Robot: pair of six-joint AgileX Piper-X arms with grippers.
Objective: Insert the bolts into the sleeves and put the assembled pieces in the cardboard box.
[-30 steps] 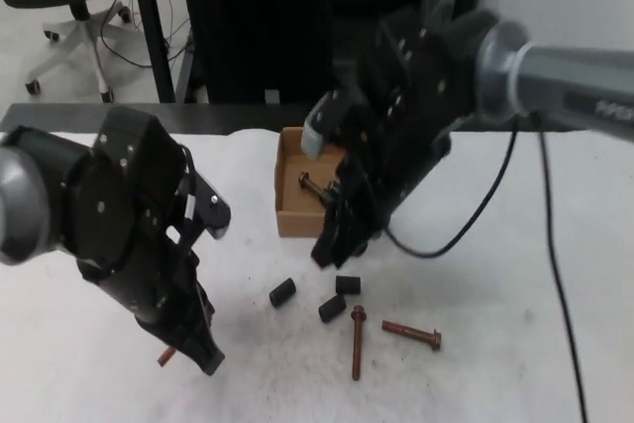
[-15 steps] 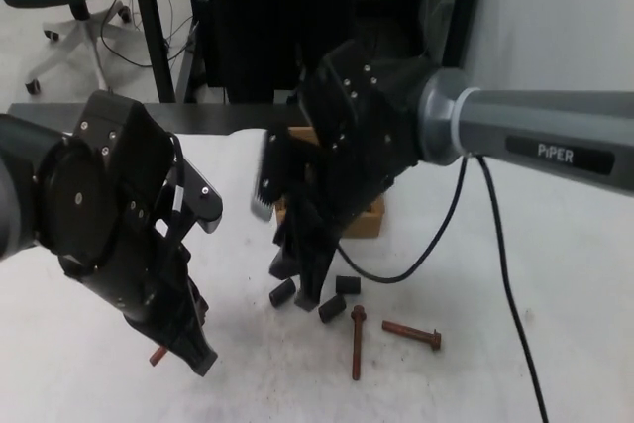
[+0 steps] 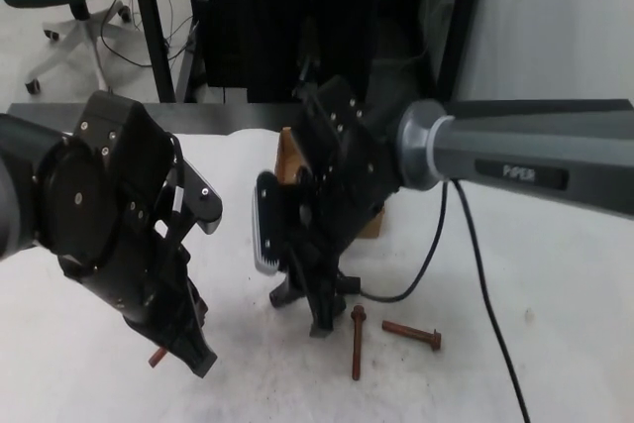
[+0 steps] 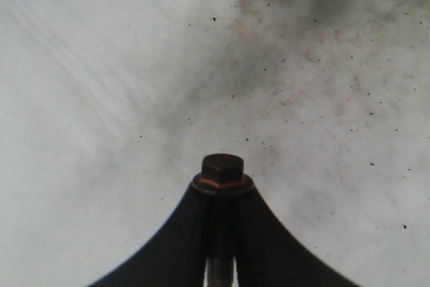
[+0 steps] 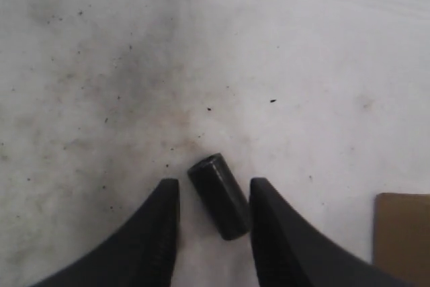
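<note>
Your right claw [image 5: 213, 185] stands spread around a sleeve [image 5: 220, 197] lying askew; closing now may roll it away. Your left claw [image 4: 222, 193] pinches a bolt [image 4: 222, 169].

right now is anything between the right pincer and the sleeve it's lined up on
Nothing visible stands in the way. The sleeve lies on the bench, partly inside the gap of the open right pincer. A strip of bench shows on either side of it, and neither finger touches it.

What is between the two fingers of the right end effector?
A black sleeve, lying on the white bench; the right wrist view shows it.
</note>
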